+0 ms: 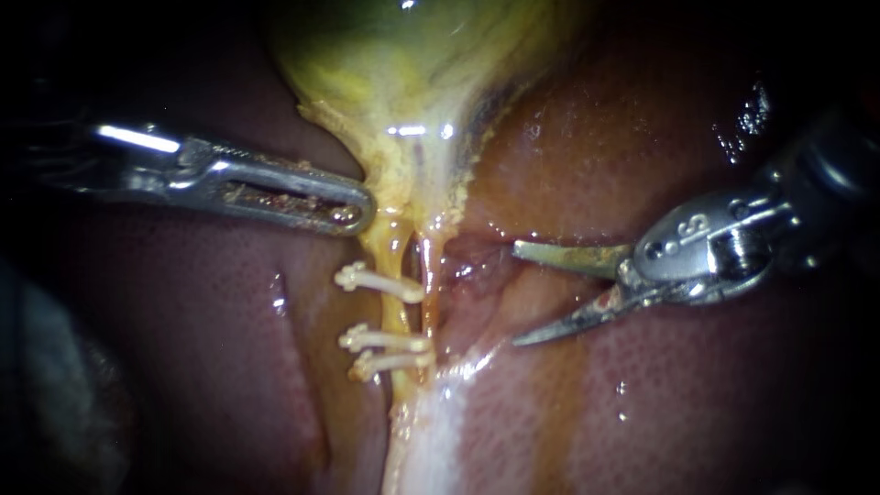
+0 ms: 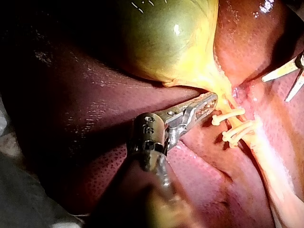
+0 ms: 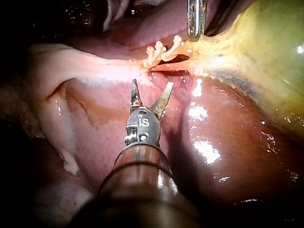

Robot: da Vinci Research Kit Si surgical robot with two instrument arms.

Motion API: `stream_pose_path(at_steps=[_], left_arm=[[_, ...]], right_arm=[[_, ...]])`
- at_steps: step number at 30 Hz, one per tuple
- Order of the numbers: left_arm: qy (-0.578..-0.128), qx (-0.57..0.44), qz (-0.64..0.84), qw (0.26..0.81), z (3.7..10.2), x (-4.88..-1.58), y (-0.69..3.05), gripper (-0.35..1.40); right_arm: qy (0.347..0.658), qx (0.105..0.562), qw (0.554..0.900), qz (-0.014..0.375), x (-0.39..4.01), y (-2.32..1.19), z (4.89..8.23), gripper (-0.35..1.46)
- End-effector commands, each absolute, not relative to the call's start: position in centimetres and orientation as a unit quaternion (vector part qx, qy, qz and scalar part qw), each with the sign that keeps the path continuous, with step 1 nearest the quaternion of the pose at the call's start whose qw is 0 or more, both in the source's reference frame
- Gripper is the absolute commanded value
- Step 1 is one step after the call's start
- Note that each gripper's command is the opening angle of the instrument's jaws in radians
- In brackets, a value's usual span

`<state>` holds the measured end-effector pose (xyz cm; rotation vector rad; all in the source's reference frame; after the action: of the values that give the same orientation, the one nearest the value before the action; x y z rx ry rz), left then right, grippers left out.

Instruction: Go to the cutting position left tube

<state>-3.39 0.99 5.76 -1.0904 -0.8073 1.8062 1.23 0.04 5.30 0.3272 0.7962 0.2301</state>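
Note:
The yellow-green gallbladder (image 1: 403,55) narrows into two pale tubes. The left tube (image 1: 396,275) carries three white clips (image 1: 380,280), one higher and two close together lower down; the right tube (image 1: 429,293) runs beside it. My left instrument (image 1: 359,213) is shut on the gallbladder's neck just above the clips, as the left wrist view also shows (image 2: 209,100). My right instrument (image 1: 515,293) has two thin blades standing open, right of both tubes and apart from them. In the right wrist view the open blades (image 3: 152,85) point toward the clips (image 3: 164,52).
Red-brown liver (image 1: 202,302) surrounds the tubes on both sides, with a wet glistening lobe (image 1: 642,119) behind the right instrument. A whitish band of tissue (image 1: 431,431) runs down below the clips.

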Motion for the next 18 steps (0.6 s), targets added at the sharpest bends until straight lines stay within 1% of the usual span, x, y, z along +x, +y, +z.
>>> stream_pose_path(at_steps=[1,9,13,17,18], left_arm=[[-0.324,-0.436,0.723,0.427,5.75,-3.38,0.99,-0.35],[-0.330,-0.432,0.720,0.431,5.34,-3.14,1.13,-0.35],[-0.329,-0.434,0.717,0.435,5.20,-3.08,1.15,-0.35],[-0.328,-0.434,0.717,0.435,5.22,-3.08,1.13,-0.35],[-0.328,-0.434,0.717,0.435,5.22,-3.08,1.14,-0.35]], right_arm=[[0.385,0.158,0.902,0.111,1.23,0.04,5.30,1.45],[0.385,0.161,0.902,0.110,1.23,0.05,5.29,1.45],[0.392,0.177,0.897,0.106,1.29,0.04,5.27,1.45],[0.405,0.198,0.887,0.101,1.48,-0.01,5.25,1.45],[0.407,0.204,0.884,0.105,1.53,-0.03,5.25,1.45]])
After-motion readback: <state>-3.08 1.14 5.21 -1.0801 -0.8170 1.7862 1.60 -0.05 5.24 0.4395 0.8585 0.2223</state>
